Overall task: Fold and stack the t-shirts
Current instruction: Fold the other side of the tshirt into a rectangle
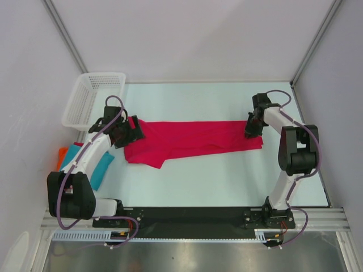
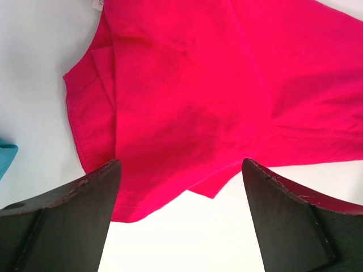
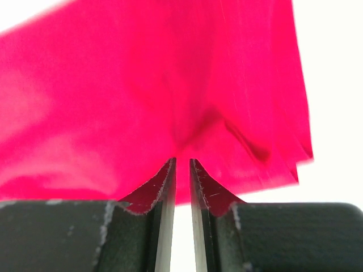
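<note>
The crimson-pink t-shirt lies stretched in a long folded band across the middle of the table. My right gripper is at its right end. In the right wrist view the right gripper is nearly shut and empty, just above the pink t-shirt. My left gripper hovers over the shirt's left end. The left wrist view shows it open, with nothing between its fingers and the pink t-shirt below. A folded teal t-shirt lies at the table's left edge, partly on an orange t-shirt.
A white mesh basket stands at the back left corner. Grey walls close in the table on three sides. A corner of the teal t-shirt shows at the left edge of the left wrist view.
</note>
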